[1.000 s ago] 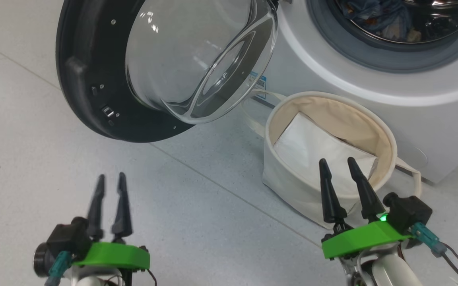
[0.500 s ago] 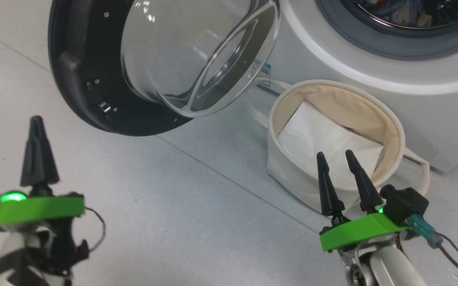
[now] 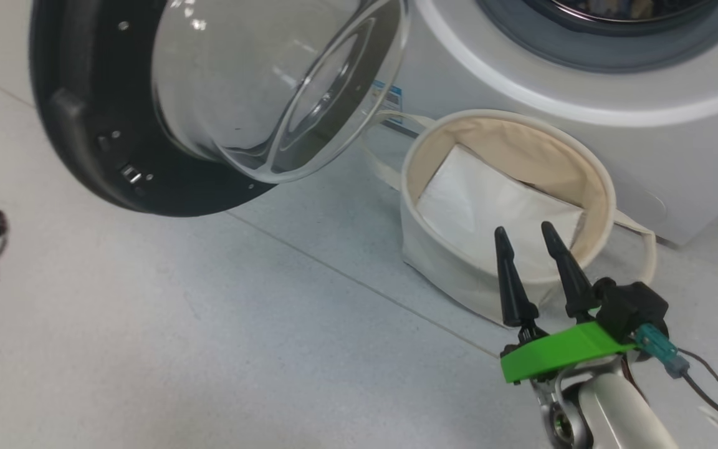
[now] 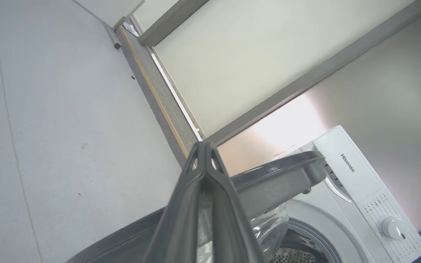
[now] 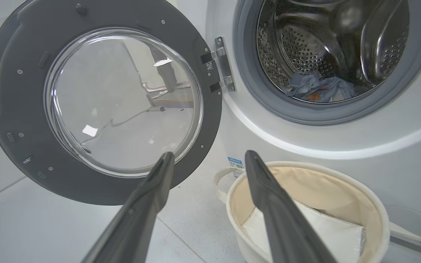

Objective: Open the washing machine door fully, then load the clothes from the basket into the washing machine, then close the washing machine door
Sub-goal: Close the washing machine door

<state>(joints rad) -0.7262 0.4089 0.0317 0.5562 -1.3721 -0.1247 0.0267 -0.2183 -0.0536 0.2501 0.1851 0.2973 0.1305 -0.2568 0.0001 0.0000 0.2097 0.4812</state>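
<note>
floor (image 3: pixel 209 324): pale grey tiles | wall (image 4: pixel 250 54): cream | skirting (image 4: pixel 159 102): grey | white sheet (image 3: pixel 490 206): flat

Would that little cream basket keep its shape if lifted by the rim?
Probably it would sag: the basket has soft-looking canvas walls. It likely feels light, holding just a flat white sheet. A push would probably slide it across the smooth floor.

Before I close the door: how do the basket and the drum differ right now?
The basket is soft cream canvas on the floor; the drum is perforated steel inside the washing machine. The drum holds bunched blue clothes; the basket just a flat white sheet. Both are round and open.
</note>
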